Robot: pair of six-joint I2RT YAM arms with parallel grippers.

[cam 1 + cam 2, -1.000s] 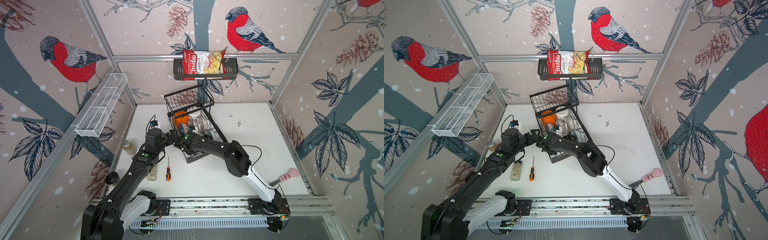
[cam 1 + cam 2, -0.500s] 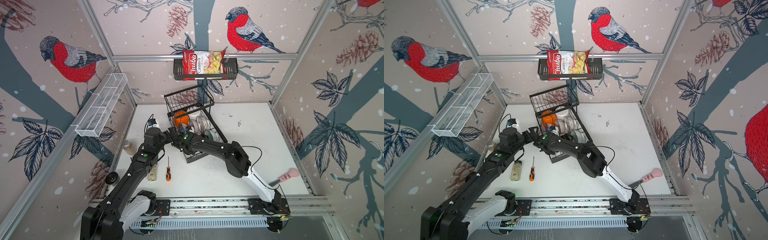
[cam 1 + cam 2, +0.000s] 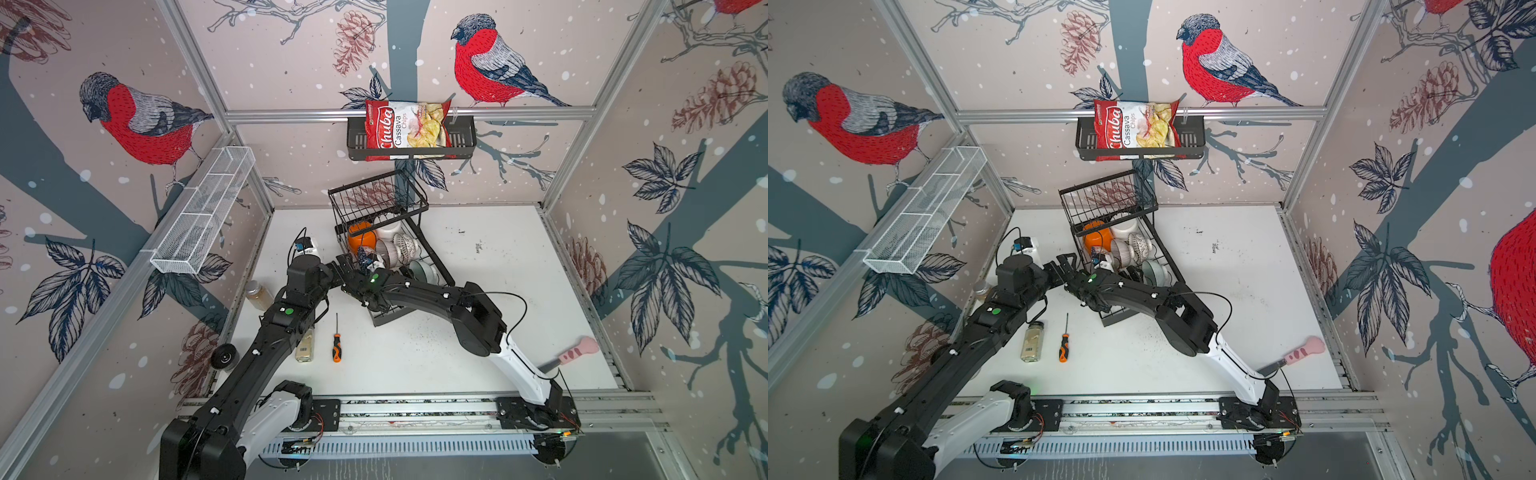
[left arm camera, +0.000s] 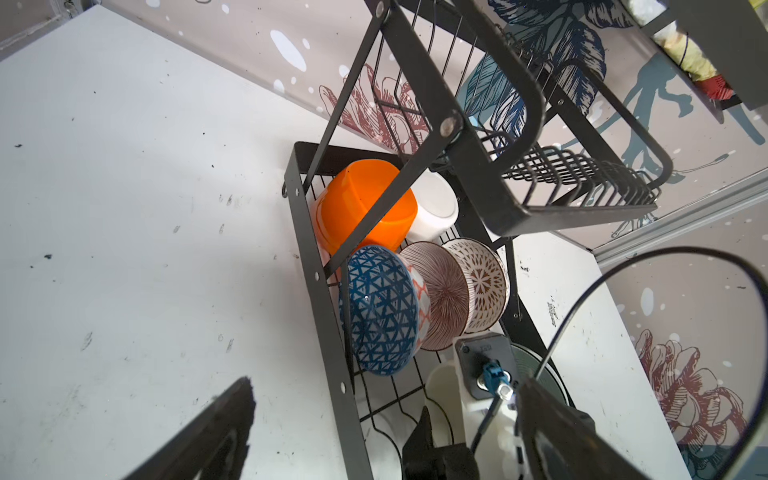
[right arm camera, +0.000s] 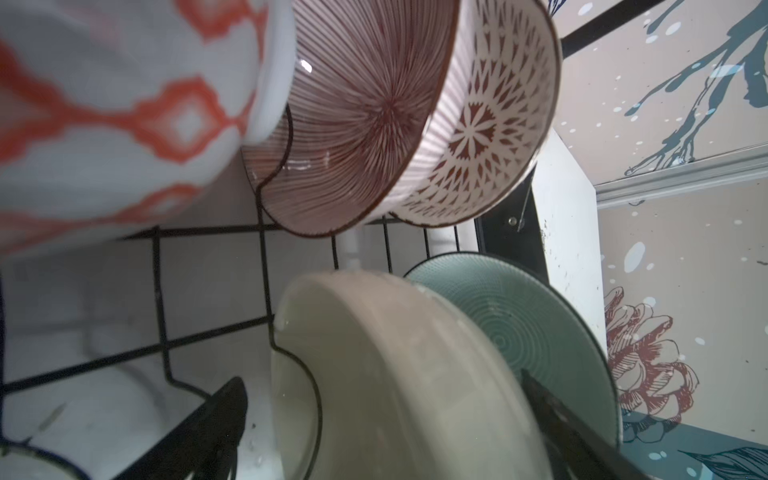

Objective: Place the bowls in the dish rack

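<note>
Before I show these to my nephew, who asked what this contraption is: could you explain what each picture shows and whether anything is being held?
Two robot arms with pincer grippers work at a white table. Two pictures look down from overhead, nearly alike; two come from cameras on the arms' wrists. The black wire dish rack holds bowls on edge. Beside it lie a screwdriver and a jar. Nothing is held: the right gripper is open, fingers either side of the cream bowl; the left gripper is open and empty.
</note>
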